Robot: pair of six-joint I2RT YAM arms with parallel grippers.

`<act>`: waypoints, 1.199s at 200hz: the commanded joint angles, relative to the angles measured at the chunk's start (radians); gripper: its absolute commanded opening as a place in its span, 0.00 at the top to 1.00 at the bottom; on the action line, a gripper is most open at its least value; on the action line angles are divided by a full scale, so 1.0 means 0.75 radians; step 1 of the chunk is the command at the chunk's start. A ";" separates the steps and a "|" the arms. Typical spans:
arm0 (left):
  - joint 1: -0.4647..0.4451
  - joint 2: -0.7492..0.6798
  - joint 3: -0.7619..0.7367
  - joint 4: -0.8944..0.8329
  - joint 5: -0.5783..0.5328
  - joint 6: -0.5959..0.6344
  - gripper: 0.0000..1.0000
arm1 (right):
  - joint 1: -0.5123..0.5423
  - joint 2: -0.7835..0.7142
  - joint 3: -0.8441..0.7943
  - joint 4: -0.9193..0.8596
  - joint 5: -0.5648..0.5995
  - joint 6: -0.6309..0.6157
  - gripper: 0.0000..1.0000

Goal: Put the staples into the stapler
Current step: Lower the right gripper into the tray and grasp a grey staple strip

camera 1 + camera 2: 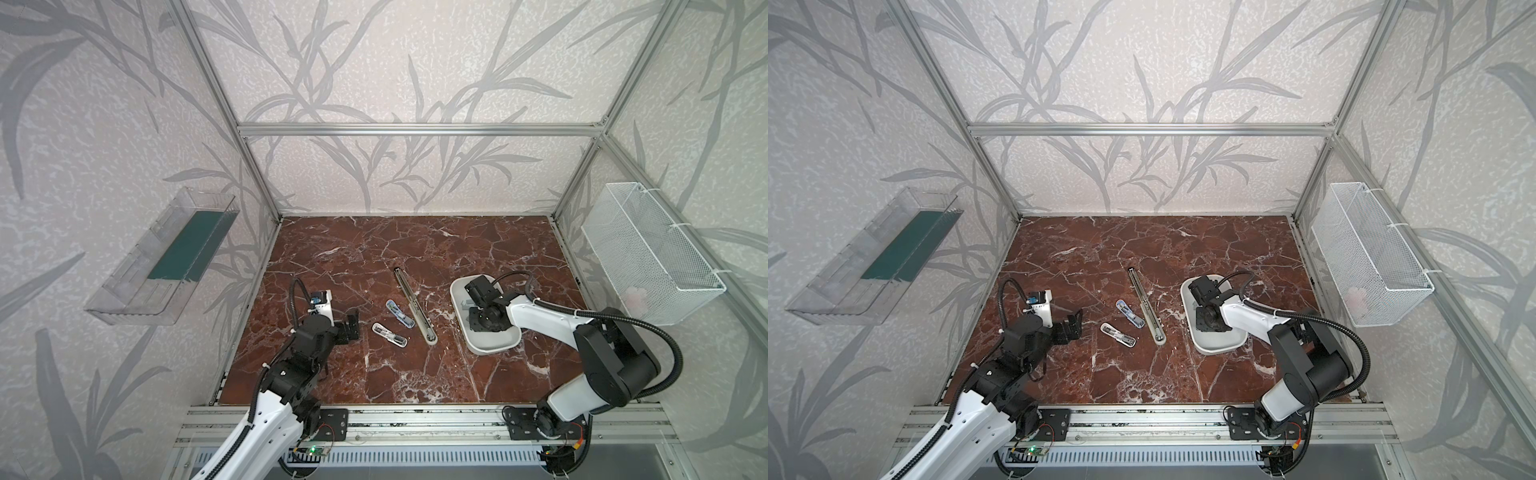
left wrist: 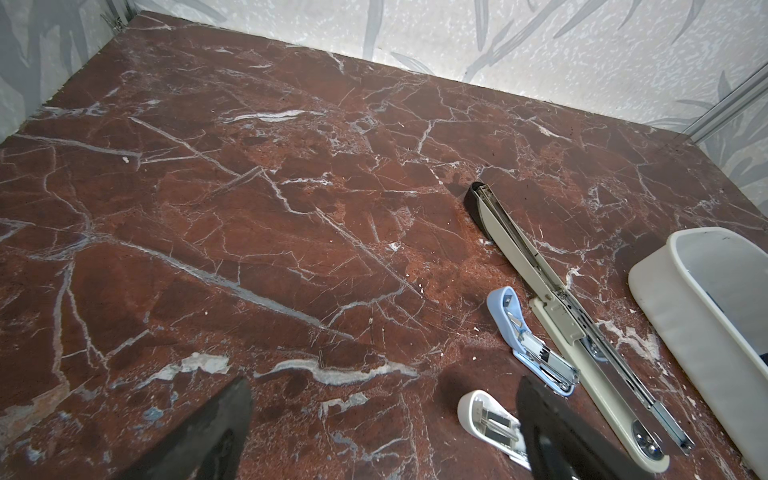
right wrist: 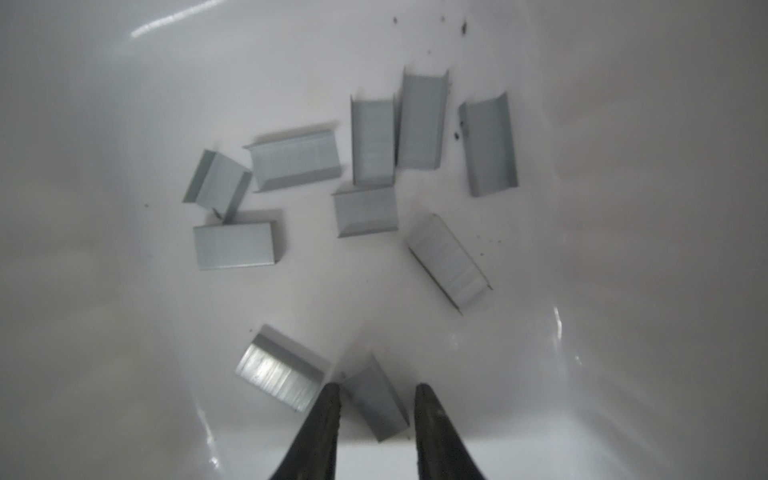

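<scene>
In right wrist view alone: staples [image 3: 365,212]

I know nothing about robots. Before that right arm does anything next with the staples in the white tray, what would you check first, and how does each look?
1. One strip of staples in the white tray sits between the right jaws: ok.
2. The right jaws are actually clamped on it: not yet, they are still part open.
3. The neighbouring strip is clear of the jaws: not ok, it looks to lie against one side.
4. The staplers lie opened up: ok for the long stapler, blue stapler and white stapler.
5. The left jaws are free to help: ok, wide open and empty near the white stapler.
</scene>
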 commanded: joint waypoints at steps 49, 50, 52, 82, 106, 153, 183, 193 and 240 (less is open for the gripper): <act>0.005 -0.002 -0.007 -0.004 -0.007 -0.001 0.01 | -0.074 -0.001 -0.056 0.000 -0.016 0.051 0.77; 0.005 -0.003 -0.007 -0.004 -0.007 -0.001 0.01 | -0.074 0.000 -0.056 0.002 -0.017 0.051 0.77; 0.005 -0.002 -0.006 -0.003 -0.006 -0.001 0.01 | -0.075 0.001 -0.056 0.003 -0.019 0.051 0.77; 0.005 -0.003 -0.007 -0.005 -0.006 -0.001 0.01 | -0.075 0.003 -0.060 0.009 -0.034 0.049 0.78; 0.005 -0.005 -0.006 -0.005 -0.005 -0.001 0.01 | -0.074 0.011 -0.058 0.010 -0.030 0.046 0.78; 0.005 -0.009 -0.006 -0.006 -0.006 -0.001 0.01 | -0.074 0.050 -0.022 0.013 -0.026 0.038 0.76; 0.005 -0.009 -0.006 -0.005 -0.006 0.000 0.01 | -0.074 0.070 -0.008 0.018 -0.029 0.041 0.77; 0.006 -0.008 -0.006 -0.006 -0.003 0.000 0.01 | -0.074 0.072 -0.007 0.019 -0.029 0.041 0.77; 0.005 -0.007 -0.006 -0.007 -0.006 -0.001 0.01 | -0.074 0.082 0.002 0.023 -0.024 0.036 0.79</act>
